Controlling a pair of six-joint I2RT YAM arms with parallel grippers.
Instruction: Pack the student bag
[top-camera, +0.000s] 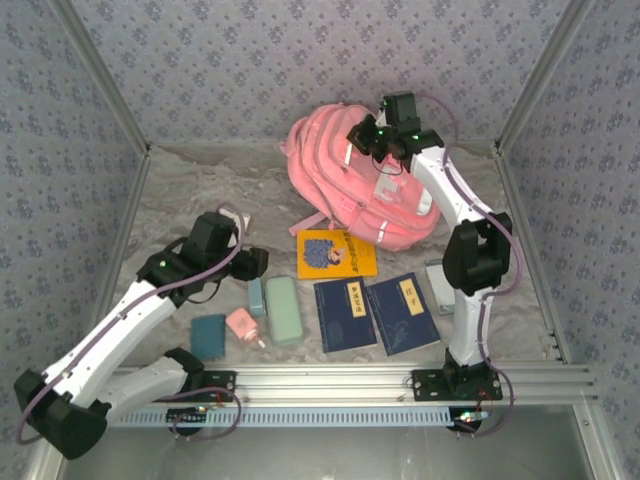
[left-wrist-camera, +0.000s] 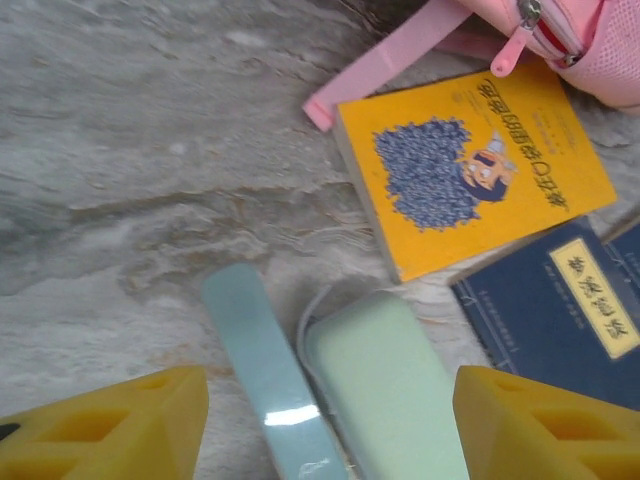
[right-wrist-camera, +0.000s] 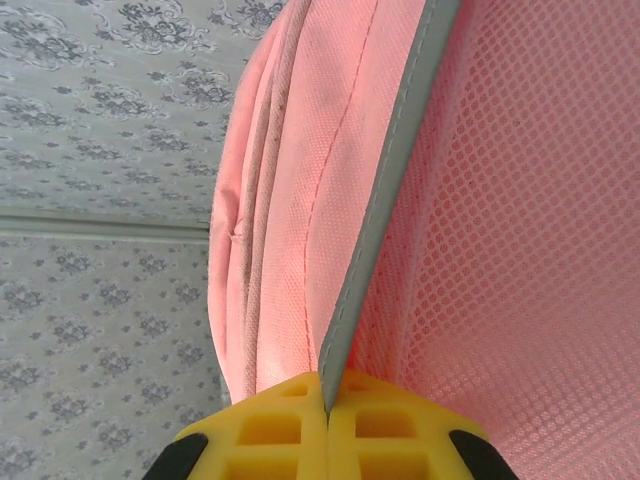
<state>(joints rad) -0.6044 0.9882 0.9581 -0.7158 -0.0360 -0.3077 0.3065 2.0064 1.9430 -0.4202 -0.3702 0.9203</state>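
Patterned wallpaper (right-wrist-camera: 100, 120) behind; right gripper (right-wrist-camera: 325, 408) pinches student bag (right-wrist-camera: 300, 200); left gripper (left-wrist-camera: 330, 415) wide; yellow book (left-wrist-camera: 470, 160) titled in Chinese.

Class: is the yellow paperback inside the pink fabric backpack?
Outside: the yellow paperback lies flat beside the pink fabric backpack.

Bag (top-camera: 350, 180): pink, grey strip. Book (top-camera: 336, 254): yellow, blue cartoon. Two books (top-camera: 344, 314): navy, cream labels. Case (top-camera: 283, 309): mint. Walls (top-camera: 250, 60): grey floral. My fingers (left-wrist-camera: 110, 430): yellow.

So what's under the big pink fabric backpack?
Pale wrinkled table cover runs beneath the soft pink fabric backpack; anything else below is hidden by it.
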